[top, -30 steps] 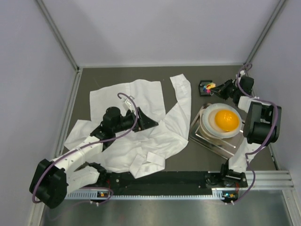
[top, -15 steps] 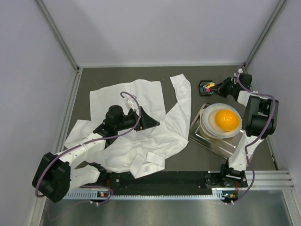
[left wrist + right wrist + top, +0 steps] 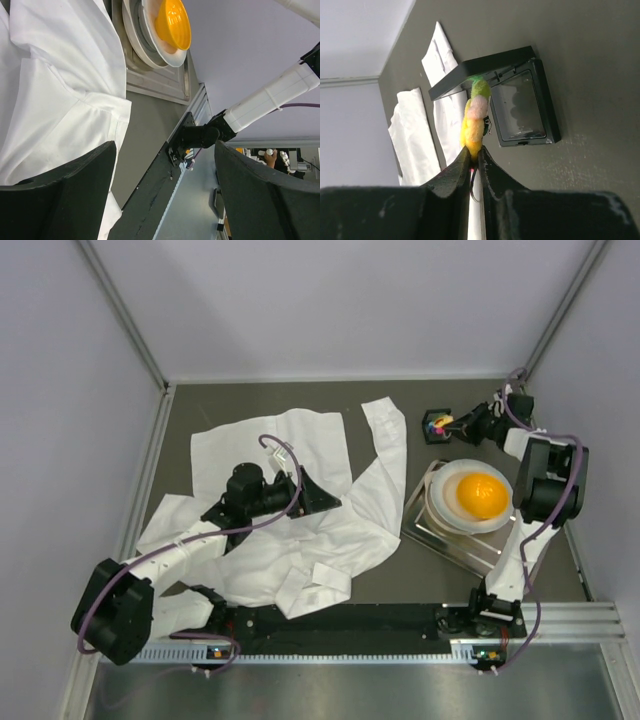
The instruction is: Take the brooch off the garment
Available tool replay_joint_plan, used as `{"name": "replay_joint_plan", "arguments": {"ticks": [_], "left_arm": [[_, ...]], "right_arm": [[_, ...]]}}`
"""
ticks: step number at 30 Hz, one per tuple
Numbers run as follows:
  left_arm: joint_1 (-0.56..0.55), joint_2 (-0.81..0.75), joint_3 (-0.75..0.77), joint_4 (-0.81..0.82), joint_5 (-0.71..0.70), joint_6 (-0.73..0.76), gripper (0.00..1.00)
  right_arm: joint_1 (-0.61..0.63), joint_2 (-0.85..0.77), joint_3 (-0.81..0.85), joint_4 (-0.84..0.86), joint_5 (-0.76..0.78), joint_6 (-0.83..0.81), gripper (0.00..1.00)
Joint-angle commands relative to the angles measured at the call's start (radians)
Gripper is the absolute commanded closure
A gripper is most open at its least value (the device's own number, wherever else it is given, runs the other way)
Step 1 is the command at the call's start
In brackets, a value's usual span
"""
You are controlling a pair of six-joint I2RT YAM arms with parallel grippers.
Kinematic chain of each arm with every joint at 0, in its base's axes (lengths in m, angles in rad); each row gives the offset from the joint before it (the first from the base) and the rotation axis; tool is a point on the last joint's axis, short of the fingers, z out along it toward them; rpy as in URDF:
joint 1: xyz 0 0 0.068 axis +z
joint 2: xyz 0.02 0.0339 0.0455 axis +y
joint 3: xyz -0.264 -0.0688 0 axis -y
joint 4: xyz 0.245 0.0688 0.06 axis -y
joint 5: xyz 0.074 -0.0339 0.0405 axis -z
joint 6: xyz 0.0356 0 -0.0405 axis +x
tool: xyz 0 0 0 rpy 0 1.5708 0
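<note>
At upper right of the top view, the right gripper is clamped on the brooch, which is held edge-on between the fingertips at the open black box. The brooch is clear of the shirt, which lies spread at centre left. At frame centre, the left gripper is over the shirt, fingers wide apart

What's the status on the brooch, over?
Right pincer shut on the brooch, clear of the shirt, at the open black box. Left pincer open over the shirt. Nothing blocks the box.
</note>
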State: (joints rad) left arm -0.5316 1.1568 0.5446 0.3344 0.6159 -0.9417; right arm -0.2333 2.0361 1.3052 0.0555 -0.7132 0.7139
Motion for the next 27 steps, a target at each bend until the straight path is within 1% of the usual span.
{"name": "replay_joint_plan", "arguments": {"ticks": [1,4,9,12,13,14,16,24,27], "left_arm": [[0.002,0.009,0.032,0.071,0.021,0.001,0.16],[0.004,0.014,0.031,0.081,0.028,-0.005,0.16],[0.004,0.015,0.031,0.086,0.031,-0.009,0.16],[0.004,0.014,0.029,0.084,0.033,-0.009,0.16],[0.002,0.011,0.029,0.084,0.033,-0.009,0.16],[0.002,0.011,0.028,0.084,0.033,-0.009,0.16],[0.002,0.011,0.028,0.084,0.035,-0.006,0.16],[0.004,0.015,0.031,0.089,0.039,-0.006,0.16],[0.002,0.017,0.028,0.089,0.042,-0.005,0.16]], "right_arm": [[-0.004,0.015,0.045,-0.009,-0.026,-0.019,0.91],[-0.001,0.019,0.051,-0.013,-0.025,-0.025,0.9],[0.009,0.041,0.069,-0.022,-0.022,-0.025,0.84],[0.015,0.058,0.08,-0.023,-0.017,-0.024,0.84],[0.015,0.061,0.083,-0.025,-0.014,-0.025,0.85],[0.02,0.061,0.086,-0.025,-0.011,-0.027,0.93],[0.022,0.061,0.086,-0.026,-0.003,-0.027,1.0],[0.023,0.078,0.091,-0.02,-0.011,-0.014,1.0],[0.023,0.085,0.097,-0.023,-0.002,-0.011,0.95]]}}
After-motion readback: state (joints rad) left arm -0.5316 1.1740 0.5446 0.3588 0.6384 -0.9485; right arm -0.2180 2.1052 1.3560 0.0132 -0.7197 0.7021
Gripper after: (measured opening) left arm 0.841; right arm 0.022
